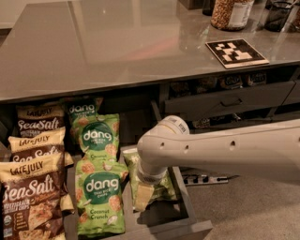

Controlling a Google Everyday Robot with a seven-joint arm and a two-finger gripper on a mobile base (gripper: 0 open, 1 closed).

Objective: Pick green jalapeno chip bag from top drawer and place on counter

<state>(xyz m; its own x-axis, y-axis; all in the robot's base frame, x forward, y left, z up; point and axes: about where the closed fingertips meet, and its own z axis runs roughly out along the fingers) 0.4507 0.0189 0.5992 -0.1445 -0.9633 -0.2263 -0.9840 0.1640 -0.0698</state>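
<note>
The green jalapeno chip bag (165, 190) lies in the right row of the open top drawer (183, 190), olive green. My white arm comes in from the right and bends down into the drawer. My gripper (148, 183) is at the end of the wrist, right on top of the bag, and the wrist hides most of it. The bag rests on the drawer floor. The glossy grey-brown counter (117, 42) stretches above the drawer, with a black-and-white marker tile (236, 51) at its right.
Three bright green Dang bags (101, 197) fill the drawer's middle row, and several brown Sea Salt bags (33, 197) the left row. A jar (232, 11) stands at the counter's back right. A narrower drawer with a bar handle (229, 101) is on the right. A power strip (204, 179) lies on the floor.
</note>
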